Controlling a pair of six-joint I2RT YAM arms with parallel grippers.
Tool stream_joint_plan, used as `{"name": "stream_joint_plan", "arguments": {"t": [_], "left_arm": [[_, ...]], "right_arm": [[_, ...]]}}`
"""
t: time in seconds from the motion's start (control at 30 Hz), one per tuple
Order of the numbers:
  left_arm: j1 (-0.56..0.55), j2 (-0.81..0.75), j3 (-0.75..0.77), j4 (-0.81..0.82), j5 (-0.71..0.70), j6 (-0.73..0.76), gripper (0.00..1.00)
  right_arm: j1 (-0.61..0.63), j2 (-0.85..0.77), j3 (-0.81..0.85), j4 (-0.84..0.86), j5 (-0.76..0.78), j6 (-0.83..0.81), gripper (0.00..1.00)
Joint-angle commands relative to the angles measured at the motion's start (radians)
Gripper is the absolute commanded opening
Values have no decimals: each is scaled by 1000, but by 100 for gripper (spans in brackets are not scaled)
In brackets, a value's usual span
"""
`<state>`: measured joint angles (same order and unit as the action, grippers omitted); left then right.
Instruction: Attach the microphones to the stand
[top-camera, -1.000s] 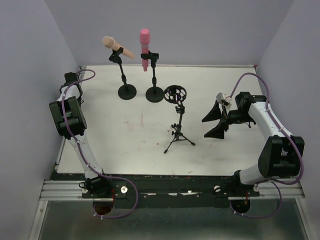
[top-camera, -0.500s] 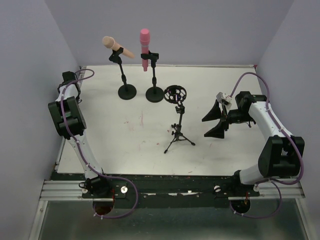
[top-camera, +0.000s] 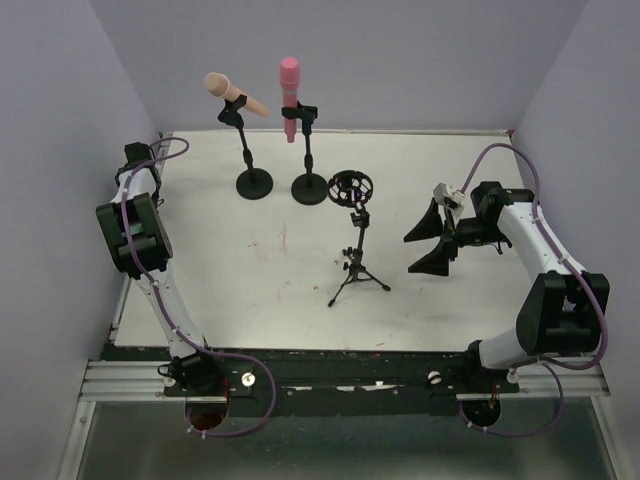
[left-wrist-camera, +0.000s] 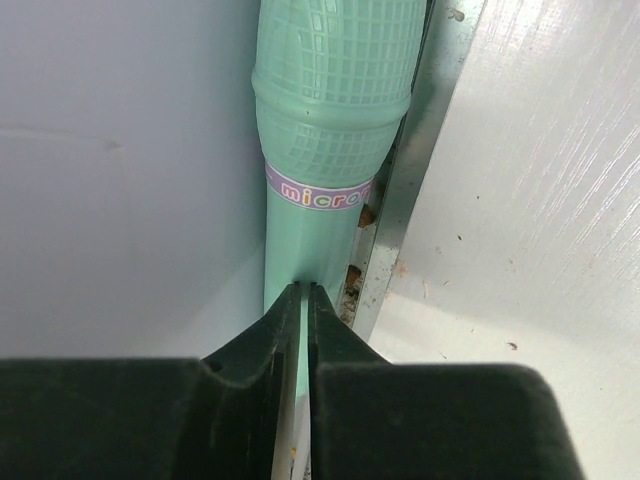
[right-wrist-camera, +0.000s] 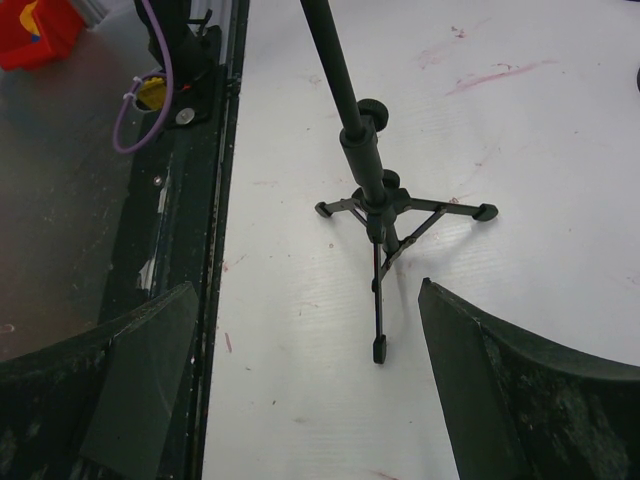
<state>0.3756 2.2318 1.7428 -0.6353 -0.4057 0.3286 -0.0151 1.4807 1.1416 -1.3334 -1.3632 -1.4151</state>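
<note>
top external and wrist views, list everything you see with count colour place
peach microphone: one, peach-tan, tilted in the left round-base stand
pink microphone: one, pink, upright in the neighbouring stand
mint green microphone: one, mint, between the wall and the table's edge rail
round-base stands: two, black, far table
tripod stand: one, black, mid-table, ring holder empty
table: one, white
red bin: one, red, off the table
left fingers: black, fully closed beside the mint handle
right fingers: black, wide open, facing the tripod
</note>
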Motion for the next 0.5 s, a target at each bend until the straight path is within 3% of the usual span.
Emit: {"name": "stream_joint_plan", "arguments": {"t": [0.0, 0.23, 0.47], "left_arm": [[11, -6, 1, -7, 41, -17, 10], [11, -60, -6, 0, 30, -62, 5], [9, -227, -87, 16, 105, -174, 6]], "right_arm": [[-3, -7, 17, -89, -34, -16, 100], [-3, -11, 15, -89, -36, -21, 100], [-3, -23, 21, -87, -30, -19, 100]]}}
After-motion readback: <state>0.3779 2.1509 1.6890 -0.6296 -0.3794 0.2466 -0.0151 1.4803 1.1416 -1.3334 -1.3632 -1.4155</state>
